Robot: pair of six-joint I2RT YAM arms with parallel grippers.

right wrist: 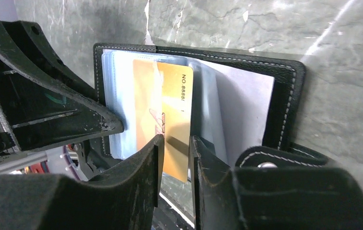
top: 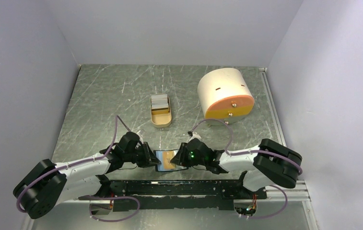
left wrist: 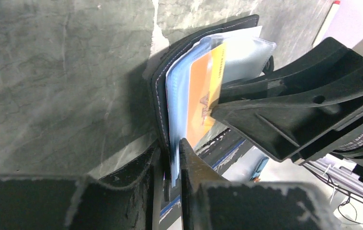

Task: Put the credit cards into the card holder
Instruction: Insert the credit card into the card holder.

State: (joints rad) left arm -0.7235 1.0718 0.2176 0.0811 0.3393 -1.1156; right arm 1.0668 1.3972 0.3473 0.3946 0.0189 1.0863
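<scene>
The black card holder [top: 159, 156] is held open above the table's near edge, between my two grippers. My left gripper [left wrist: 170, 146] is shut on its cover and blue-grey pockets [left wrist: 177, 96]. An orange credit card [right wrist: 174, 96] sits partly inside a clear pocket, its long right side sticking out. My right gripper [right wrist: 177, 140] has its jaws a small gap apart over the card's face, one fingertip [right wrist: 158, 141] against it. The snap tab [right wrist: 265, 165] hangs to the right. Whitish-grey cards [top: 159, 101] lie in the tan tray [top: 160, 123].
A big cream-and-orange cylinder [top: 225, 93] lies at the back right. The tan tray stands mid-table, a short way beyond the grippers. Grey walls close in the left, back and right sides. A black rail [top: 179, 189] runs along the near edge.
</scene>
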